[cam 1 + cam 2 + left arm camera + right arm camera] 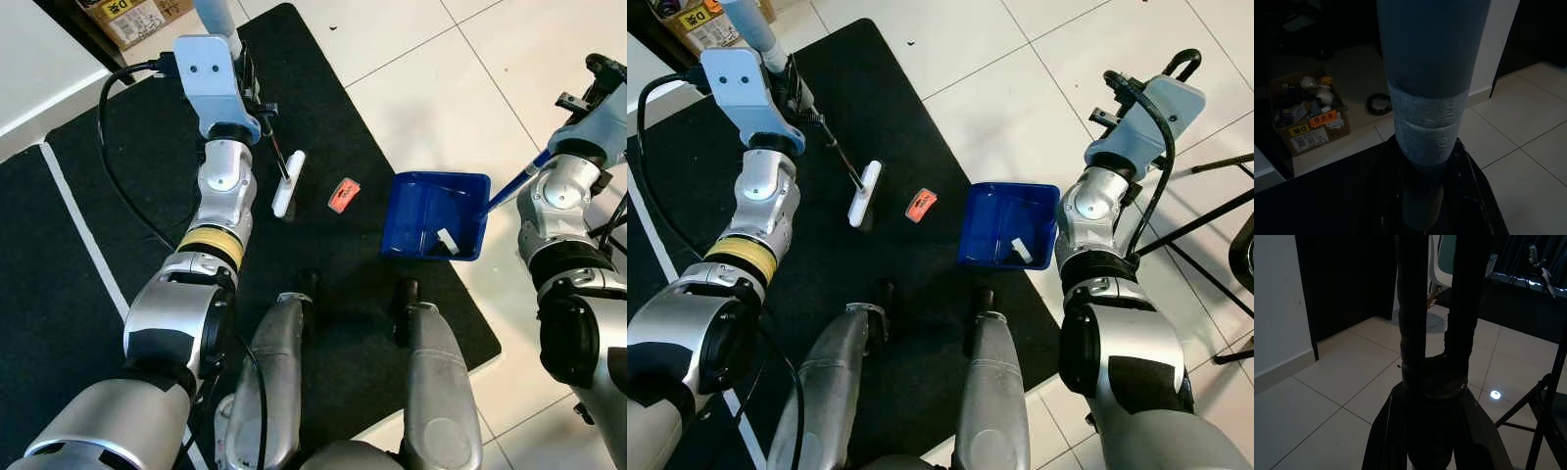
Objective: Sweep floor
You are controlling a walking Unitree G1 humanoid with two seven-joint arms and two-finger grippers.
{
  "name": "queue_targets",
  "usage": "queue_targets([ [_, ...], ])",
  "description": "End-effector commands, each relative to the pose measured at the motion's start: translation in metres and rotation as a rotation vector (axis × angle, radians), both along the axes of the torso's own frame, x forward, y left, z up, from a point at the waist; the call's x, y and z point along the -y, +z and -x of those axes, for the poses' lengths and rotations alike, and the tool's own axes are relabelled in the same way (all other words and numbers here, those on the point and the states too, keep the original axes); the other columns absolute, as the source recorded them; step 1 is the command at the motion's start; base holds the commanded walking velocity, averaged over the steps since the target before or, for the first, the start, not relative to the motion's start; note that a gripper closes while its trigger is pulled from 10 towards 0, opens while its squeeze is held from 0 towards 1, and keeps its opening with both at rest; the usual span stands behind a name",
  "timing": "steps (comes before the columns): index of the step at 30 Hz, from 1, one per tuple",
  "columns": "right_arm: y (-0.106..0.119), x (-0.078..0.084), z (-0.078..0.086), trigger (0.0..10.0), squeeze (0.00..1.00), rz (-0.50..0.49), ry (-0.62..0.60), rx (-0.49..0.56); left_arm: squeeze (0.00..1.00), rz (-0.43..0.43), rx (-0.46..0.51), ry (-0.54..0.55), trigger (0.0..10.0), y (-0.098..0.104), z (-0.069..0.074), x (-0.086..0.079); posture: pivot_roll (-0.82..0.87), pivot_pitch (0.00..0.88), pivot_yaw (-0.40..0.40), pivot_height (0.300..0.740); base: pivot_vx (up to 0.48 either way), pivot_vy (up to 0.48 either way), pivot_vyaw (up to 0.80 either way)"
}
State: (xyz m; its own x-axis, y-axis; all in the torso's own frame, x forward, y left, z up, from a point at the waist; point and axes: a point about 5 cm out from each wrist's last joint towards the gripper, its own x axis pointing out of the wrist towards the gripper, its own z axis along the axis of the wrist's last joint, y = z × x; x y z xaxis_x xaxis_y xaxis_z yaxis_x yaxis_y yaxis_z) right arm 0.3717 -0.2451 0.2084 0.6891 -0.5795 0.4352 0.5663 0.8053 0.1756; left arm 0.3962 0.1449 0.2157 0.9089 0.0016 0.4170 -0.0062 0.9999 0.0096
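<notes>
L gripper (1422,196) is clamped on the taped broom handle (1426,122), fingers closed round it at the far end of the black mat (147,196); handle runs down to the white brush head (288,184), which sits on the mat, roughly mid-mat, a bit toward its tile-side edge. Just beside the head, toward the dustpan, lies an orange scrap (343,194), apart from the brush, still on the mat. Blue dustpan (436,213) sits on the mat's tile-side edge, partly over onto the white tiles (441,108), open side toward the scrap; a small white bit (447,239) lies inside, near its back wall. R gripper (1432,431) pinches the dustpan's dark twin-rod handle (1435,333), jaws pressed on the wrapped joint; the blue shaft (514,181) slants from the pan up to the R arm over the tiles. Cardboard box (1308,120) w/ mixed items stands on tile past the mat's far corner, a dark ring (1379,103) on the floor near it. Black cable (113,166) loops from the L wrist across the mat. Robot's two legs (353,382) stand at the mat's near edge. Black stand legs (1215,215) on tile by the R arm.
</notes>
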Motion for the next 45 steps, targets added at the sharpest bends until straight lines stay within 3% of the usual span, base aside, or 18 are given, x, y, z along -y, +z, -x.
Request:
queue_targets([
  [1, -0.004, 0.006, 0.005, 10.0, 0.0, -0.019, -0.025, 0.018, 0.0, -0.008, -0.066, 0.007, 10.0, -0.021, 0.003, -0.001, 0.03, 0.521, 0.053, 0.74, 0.0, 0.0, 0.0],
  [5, -0.013, 0.003, 0.007, 10.0, 0.0, -0.003, -0.017, -0.006, 0.0, -0.03, -0.104, 0.006, 10.0, -0.03, 0.005, -0.001, 0.02, 0.488, 0.05, 0.74, 0.0, 0.0, 0.0],
  [6, -0.023, 0.002, 0.009, 10.0, 0.0, 0.007, -0.009, -0.048, 0.0, -0.014, -0.165, 0.047, 10.0, -0.044, 0.008, -0.011, 0.01, 0.444, 0.052, 0.74, 0.0, 0.0, 0.0],
  [7, -0.023, 0.002, 0.009, 10.0, 0.0, 0.007, -0.009, -0.048, 0.0, -0.014, -0.165, 0.047, 10.0, -0.044, 0.008, -0.011, 0.01, 0.444, 0.052, 0.74, 0.0, 0.0, 0.0],
  [9, -0.048, 0.002, 0.015, 10.0, 0.0, 0.024, 0.022, -0.148, 0.0, 0.036, -0.284, 0.17, 10.0, -0.072, 0.018, -0.049, 0.0, 0.348, 0.046, 0.74, 0.0, 0.0, 0.0],
  [10, -0.048, 0.002, 0.015, 10.0, 0.0, 0.024, 0.022, -0.148, 0.0, 0.036, -0.284, 0.17, 10.0, -0.072, 0.018, -0.049, 0.0, 0.348, 0.046, 0.74, 0.0, 0.0, 0.0],
  [12, -0.073, 0.003, 0.021, 10.0, 0.0, -0.031, 0.06, -0.242, 0.0, 0.105, -0.35, 0.323, 10.0, -0.084, 0.027, -0.08, 0.01, 0.278, 0.044, 0.74, 0.0, 0.0, 0.0],
  [14, -0.083, 0.003, 0.024, 10.0, 0.0, -0.065, 0.075, -0.276, 0.0, 0.139, -0.363, 0.359, 10.0, -0.087, 0.029, -0.088, 0.01, 0.261, 0.043, 0.74, 0.0, 0.0, 0.0],
  [16, -0.104, 0.001, 0.033, 10.0, 0.0, -0.07, 0.095, -0.355, 0.0, 0.197, -0.341, 0.404, 10.0, -0.093, 0.038, -0.102, 0.01, 0.181, 0.04, 0.74, 0.0, 0.0, 0.0],
  [18, -0.118, 0.002, 0.041, 10.0, 0.0, -0.077, 0.069, -0.405, 0.0, 0.172, -0.345, 0.432, 10.0, -0.105, 0.049, -0.109, 0.02, 0.147, 0.038, 0.74, 0.0, 0.0, 0.0],
  [21, -0.126, 0.005, 0.047, 10.0, 0.0, -0.11, 0.041, -0.424, 0.0, 0.144, -0.376, 0.444, 10.0, -0.119, 0.059, -0.109, 0.02, 0.124, 0.034, 0.74, 0.0, 0.0, 0.0],
  [23, -0.135, 0.005, 0.055, 10.0, 0.0, -0.054, 0.032, -0.454, 0.0, 0.036, -0.413, 0.383, 10.0, -0.14, 0.072, -0.098, 0.02, 0.071, 0.031, 0.74, 0.0, 0.0, 0.0],
  [26, -0.137, 0.006, 0.058, 10.0, 0.0, -0.038, 0.021, -0.46, 0.0, 0.006, -0.426, 0.343, 10.0, -0.145, 0.075, -0.092, 0.03, 0.045, 0.032, 0.74, 0.0, 0.0, 0.0],
  [35, -0.125, 0.008, 0.05, 10.0, 0.0, -0.111, 0.006, -0.395, 0.0, -0.037, -0.361, 0.33, 10.0, -0.128, 0.067, -0.095, 0.05, 0.024, 0.035, 0.74, 0.0, 0.0, 0.0],
  [44, -0.107, 0.01, 0.039, 10.0, 0.0, -0.137, 0.009, -0.335, 0.0, -0.057, -0.338, 0.334, 10.0, -0.123, 0.068, -0.101, 0.09, 0.094, 0.06, 0.74, 0.0, 0.0, 0.0],
  [45, -0.104, 0.01, 0.036, 10.0, 0.0, -0.152, 0.01, -0.324, 0.0, -0.053, -0.335, 0.341, 10.0, -0.121, 0.068, -0.104, 0.11, 0.131, 0.068, 0.74, 0.0, 0.0, 0.0],
])
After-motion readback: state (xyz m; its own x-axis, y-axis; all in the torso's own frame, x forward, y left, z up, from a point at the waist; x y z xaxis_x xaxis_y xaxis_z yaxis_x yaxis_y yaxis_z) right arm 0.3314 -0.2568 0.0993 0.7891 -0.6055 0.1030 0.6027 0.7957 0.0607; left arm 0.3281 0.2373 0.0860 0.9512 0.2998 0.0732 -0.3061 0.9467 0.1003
